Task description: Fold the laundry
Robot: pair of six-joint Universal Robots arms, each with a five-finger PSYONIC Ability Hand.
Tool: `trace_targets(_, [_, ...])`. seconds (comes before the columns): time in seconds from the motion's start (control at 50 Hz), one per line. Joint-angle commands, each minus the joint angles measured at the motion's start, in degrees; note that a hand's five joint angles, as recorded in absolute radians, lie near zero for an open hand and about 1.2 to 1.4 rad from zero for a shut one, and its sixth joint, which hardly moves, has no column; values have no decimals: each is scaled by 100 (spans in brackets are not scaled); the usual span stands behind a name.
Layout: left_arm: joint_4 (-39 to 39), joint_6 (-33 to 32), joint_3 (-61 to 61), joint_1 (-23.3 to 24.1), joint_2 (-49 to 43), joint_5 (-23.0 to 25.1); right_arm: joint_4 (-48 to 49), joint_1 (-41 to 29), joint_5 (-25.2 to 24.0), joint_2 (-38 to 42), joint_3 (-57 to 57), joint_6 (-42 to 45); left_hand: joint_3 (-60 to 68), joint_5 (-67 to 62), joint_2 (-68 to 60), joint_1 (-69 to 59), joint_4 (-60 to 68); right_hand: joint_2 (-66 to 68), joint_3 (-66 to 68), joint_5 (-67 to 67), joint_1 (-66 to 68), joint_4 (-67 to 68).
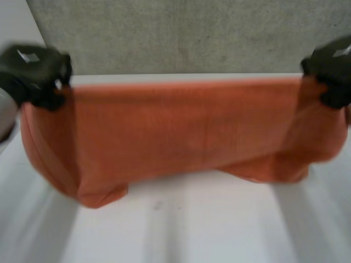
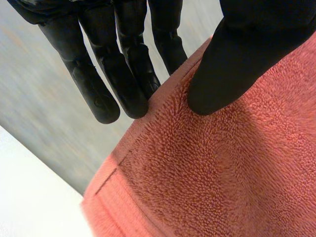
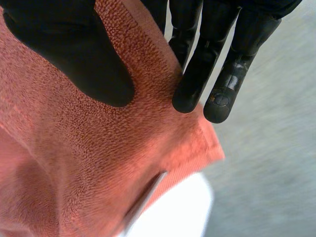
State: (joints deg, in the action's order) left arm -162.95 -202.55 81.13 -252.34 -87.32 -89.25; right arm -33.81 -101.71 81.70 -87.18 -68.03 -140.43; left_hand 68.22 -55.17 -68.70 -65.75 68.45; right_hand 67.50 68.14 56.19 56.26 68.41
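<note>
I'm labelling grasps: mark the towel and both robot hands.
towel [image 1: 181,131], head view, middle of the hanging cloth.
left robot hand [image 2: 232,64], left wrist view, thumb on towel.
right robot hand [image 3: 74,54], right wrist view, thumb on towel.

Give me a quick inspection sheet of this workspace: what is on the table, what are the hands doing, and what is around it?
Surface: white table, below the hanging cloth.
Job's things: one orange towel, held up and stretched wide between the two hands. Its lower part sags toward the table; whether it touches cannot be told.
Clutter: nothing seen.
Hands: left hand pinches one upper corner, thumb on the towel's face and fingers behind its edge. Right hand pinches the other upper corner the same way.
Cables: nothing seen.
Surroundings: grey wall behind the table.
</note>
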Motion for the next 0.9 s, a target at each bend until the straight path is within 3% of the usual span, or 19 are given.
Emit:
trace_targets(0.02, [-280, -48, 106, -34, -1839, -40, 269, -69, 57, 1432, -254, 33, 1178, -1483, -1130, -1425, 1155, 1250, 1186, 1381, 2374, 1159])
trace_targets(0.1, [-885, -451, -718, -34, -2735, -92, 1013, -121, 424, 2106, 227, -2, 1178, -1483, -1130, -1425, 1155, 1250, 1186, 1381, 2374, 1159])
trace_targets(0.12, [-887, -452, -721, -34, -2737, -92, 1599, -174, 774, 2352, 656, -2, 1178, -1483, -1130, -1425, 1155, 1250, 1186, 1381, 2374, 1159])
trace_targets(0.22, [-2273, -751, -1836, 45, -2668, -294, 2859, -376, 1234, 2416, 1336, -116, 1178, -1483, -1130, -1425, 1155, 1250, 1186, 1381, 2374, 1159])
trace_targets(0.28, [-3573, -734, -1908, 62, -2115, -329, 4622, -508, 1322, 1953, 1364, -606, 1178, -1483, -1130, -1425, 1155, 1250, 1186, 1381, 2374, 1159])
trace_targets(0.3, [-4238, -725, -1786, 62, -1826, -373, 4977, -499, 1314, 1715, 1285, -713, 1178, -1483, -1130, -1425, 1155, 1250, 1186, 1381, 2374, 1159])
trace_targets(0.38, [-5384, -734, -1242, 71, -1306, -540, 6113, -499, 1340, 677, 714, -1057, 1178, -1483, -1130, -1425, 1155, 1250, 1186, 1381, 2374, 1159])
trace_targets(0.48, [-5449, -716, -668, 54, -1059, -611, 5939, -482, 1305, 359, 230, -1083, 1178, -1483, -1130, -1425, 1155, 1250, 1186, 1381, 2374, 1159])
trace_targets(0.62, [-5133, -707, 807, -17, -927, -576, 4963, -455, 1173, 368, -834, -1092, 1178, -1483, -1130, -1425, 1155, 1250, 1186, 1381, 2374, 1159])
trace_targets(0.7, [-5185, -707, 1774, -26, -988, -514, 4734, -464, 848, 447, -1694, -1083, 1178, -1483, -1130, -1425, 1155, 1250, 1186, 1381, 2374, 1159])
trace_targets(0.9, [-5124, -672, 2706, -17, -2033, -444, 4699, -499, 681, 1782, -2521, -1127, 1178, -1483, -1130, -1425, 1155, 1250, 1186, 1381, 2374, 1159])
